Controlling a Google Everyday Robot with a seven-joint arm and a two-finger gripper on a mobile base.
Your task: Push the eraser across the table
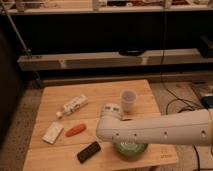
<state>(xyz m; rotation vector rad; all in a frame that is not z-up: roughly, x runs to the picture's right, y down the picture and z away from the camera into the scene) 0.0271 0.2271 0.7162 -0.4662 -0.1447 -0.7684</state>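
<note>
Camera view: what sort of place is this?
Probably a lab or workshop: long shelving behind, cables on the floor, and a wooden table of small objects, with the robot's gripper above its middle.
</note>
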